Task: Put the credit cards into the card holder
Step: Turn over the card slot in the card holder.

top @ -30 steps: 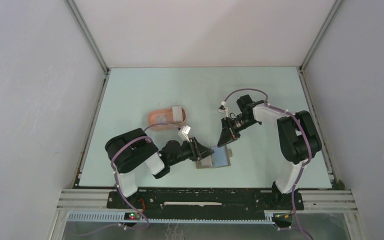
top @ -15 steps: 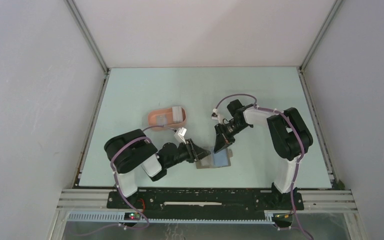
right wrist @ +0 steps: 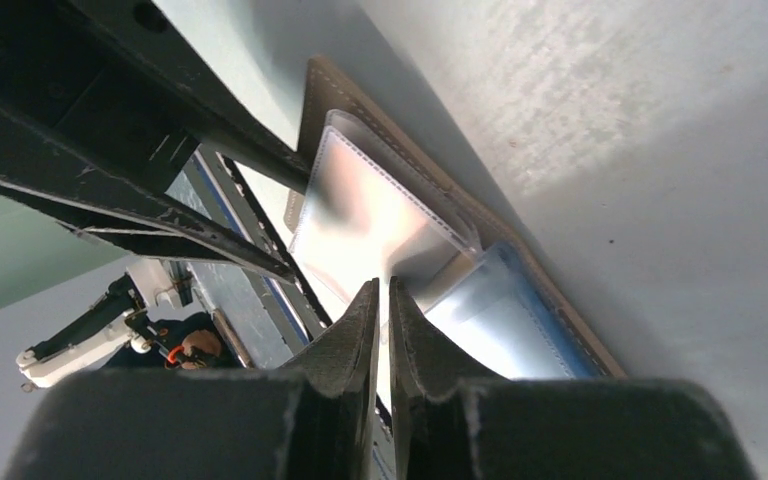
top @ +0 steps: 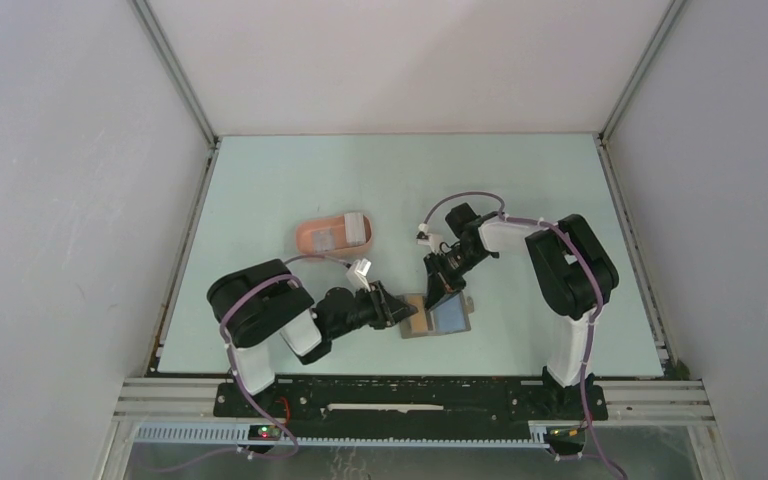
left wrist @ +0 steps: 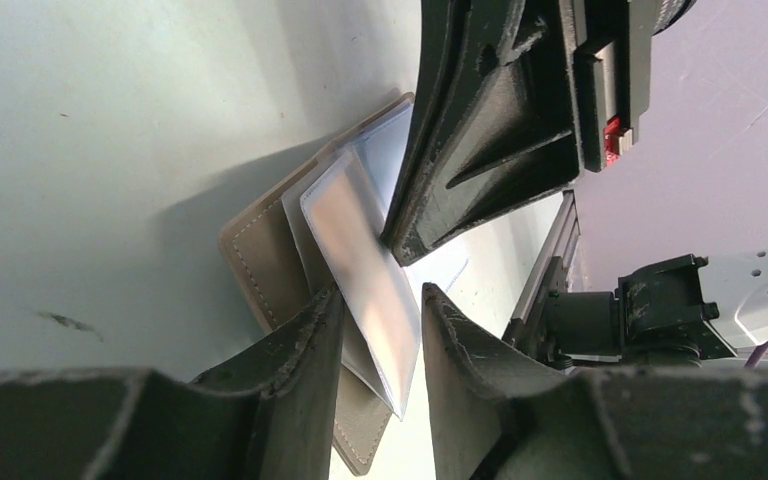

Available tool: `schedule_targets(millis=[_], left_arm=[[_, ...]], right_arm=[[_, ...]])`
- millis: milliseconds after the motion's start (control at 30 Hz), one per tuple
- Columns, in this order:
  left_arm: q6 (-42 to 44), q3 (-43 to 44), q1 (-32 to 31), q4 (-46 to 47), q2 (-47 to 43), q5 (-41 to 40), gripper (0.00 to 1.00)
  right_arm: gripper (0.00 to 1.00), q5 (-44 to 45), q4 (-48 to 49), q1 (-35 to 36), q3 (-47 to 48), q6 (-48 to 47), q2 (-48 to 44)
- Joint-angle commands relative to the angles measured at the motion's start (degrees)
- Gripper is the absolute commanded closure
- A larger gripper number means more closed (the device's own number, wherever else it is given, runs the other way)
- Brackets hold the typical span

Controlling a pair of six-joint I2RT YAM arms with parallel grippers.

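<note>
A grey-tan folding wallet (top: 417, 324) lies open near the table's front, and a blue card (top: 451, 315) shows through one of its clear sleeves (right wrist: 505, 320). My left gripper (top: 397, 308) reaches in from the left. Its jaws (left wrist: 382, 293) straddle a raised clear sleeve leaf (left wrist: 360, 250) without pinching it. My right gripper (top: 436, 296) comes down from behind, shut on the edge of that leaf (right wrist: 380, 285). The salmon-pink tray sits further back left with a whitish card (top: 359, 227) at its right end.
Grey walls with metal rails close in the pale green table (top: 290, 180) on three sides. The arm bases stand on the black bar (top: 390, 398) at the near edge. The two grippers are close together over the wallet.
My right gripper has come down and to the left onto the wallet and closed. The wallet still lies open, its left side now showing tan. The left gripper shifted slightly left.
</note>
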Motion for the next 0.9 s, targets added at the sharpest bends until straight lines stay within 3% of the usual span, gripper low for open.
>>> schedule_targets(millis=[0, 200, 367, 467, 600, 700, 800, 867], left_arm=[[1.2, -1.5, 0.3, 0.5, -3.0, -1.3, 0.61], [3.8, -2.9, 0.4, -5.0, -10.1, -2.5, 0.61], [8.8, -3.4, 0.4, -15.3, -20.4, -4.3, 0.59], [13.8, -2.3, 0.4, -27.3, -29.0, -5.9, 0.57], [24.2, 2.8, 0.4, -50.6, -44.6, -12.2, 0.51], [31.1, 7.1, 0.6, -64.5, -55.7, -20.1, 0.39], [36.3, 9.9, 1.2, -72.0, -64.3, -28.4, 0.21], [39.1, 11.1, 2.1, -73.9, -69.2, -31.6, 0.02]], right_arm=[[0.85, 2.6, 0.6, 0.2, 1.8, 0.5, 0.5], [0.85, 4.5, 0.5, 0.3, 2.3, 0.4, 1.8], [0.84, 3.2, -0.3, 0.7, 3.2, -1.0, 0.9], [0.84, 1.9, -1.1, 0.8, 3.8, -2.9, -2.7], [0.83, 3.0, -2.1, 0.5, 4.3, -7.7, -12.3], [0.82, 5.7, -2.1, 0.3, 4.3, -12.1, -21.8], [0.77, 8.6, -2.1, -0.2, 4.9, -17.7, -30.5], [0.65, 9.7, -1.4, -0.9, 5.8, -20.2, -35.5]])
